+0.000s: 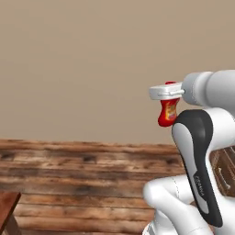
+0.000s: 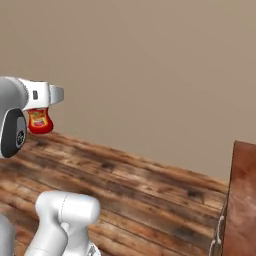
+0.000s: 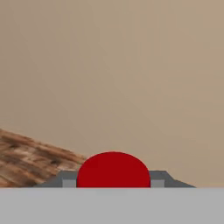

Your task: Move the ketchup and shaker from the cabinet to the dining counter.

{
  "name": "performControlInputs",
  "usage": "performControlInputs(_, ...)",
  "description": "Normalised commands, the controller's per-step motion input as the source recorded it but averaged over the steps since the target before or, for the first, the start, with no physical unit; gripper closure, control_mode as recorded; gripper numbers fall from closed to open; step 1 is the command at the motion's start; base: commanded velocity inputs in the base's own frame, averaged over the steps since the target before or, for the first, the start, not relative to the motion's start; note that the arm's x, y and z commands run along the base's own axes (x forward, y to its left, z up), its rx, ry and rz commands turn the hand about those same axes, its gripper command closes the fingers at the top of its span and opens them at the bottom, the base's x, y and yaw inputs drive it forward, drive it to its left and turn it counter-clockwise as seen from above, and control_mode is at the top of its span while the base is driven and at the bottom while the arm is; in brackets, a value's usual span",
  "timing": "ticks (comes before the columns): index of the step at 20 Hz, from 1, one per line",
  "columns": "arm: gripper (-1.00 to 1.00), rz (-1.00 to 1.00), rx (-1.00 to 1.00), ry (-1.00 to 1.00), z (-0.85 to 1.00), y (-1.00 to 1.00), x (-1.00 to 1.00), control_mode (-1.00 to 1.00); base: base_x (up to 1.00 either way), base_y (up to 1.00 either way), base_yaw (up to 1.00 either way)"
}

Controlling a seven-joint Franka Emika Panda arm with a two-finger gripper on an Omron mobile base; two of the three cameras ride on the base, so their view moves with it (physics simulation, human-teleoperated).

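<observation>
The ketchup (image 1: 167, 113) is a small red bottle with a yellowish label, hanging in the air in front of a beige wall. My gripper (image 1: 168, 94) is shut on its upper part, and the red cap pokes out above the white hand. From the right base view the ketchup (image 2: 40, 121) hangs below the gripper (image 2: 43, 106) at the far left. In the hand view the ketchup (image 3: 113, 169) shows as a red dome between the grey fingertips (image 3: 68, 179). The dining counter (image 2: 245, 200) shows its glossy reddish-brown top at the lower left of the left base view. The shaker and the cabinet are out of view.
A plank floor (image 1: 82, 174) of worn brown wood runs below the arm up to the plain beige wall (image 1: 82, 64). A reddish-brown corner (image 1: 6, 209) juts in at the lower left of the left base view. A brown wooden thing (image 1: 226, 170) sits behind my arm.
</observation>
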Motion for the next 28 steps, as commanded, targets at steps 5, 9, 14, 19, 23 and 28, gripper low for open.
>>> performControlInputs(5, 1.00, 0.00, 0.00, 0.00, 0.00, 0.00, 0.00, 1.00, 0.55, 0.17, 0.55)
performControlInputs(9, 1.00, 0.00, 0.00, 0.00, 0.00, 0.00, 0.00, 1.00, 0.70, 0.08, 0.49)
performControlInputs(14, 1.00, 0.00, 0.00, 0.00, 0.00, 0.00, 0.00, 1.00, 0.71, 0.07, 0.48)
performControlInputs(19, 1.00, 0.00, 0.00, 0.00, 0.00, 0.00, 0.00, 1.00, 0.71, -0.03, 0.45)
performControlInputs(23, 1.00, 0.00, 0.00, 0.00, 0.00, 0.00, 0.00, 1.00, 0.68, -0.10, 0.44)
performControlInputs(28, 1.00, 0.00, 0.00, 0.00, 0.00, 0.00, 0.00, 1.00, 0.68, -0.12, 0.41)
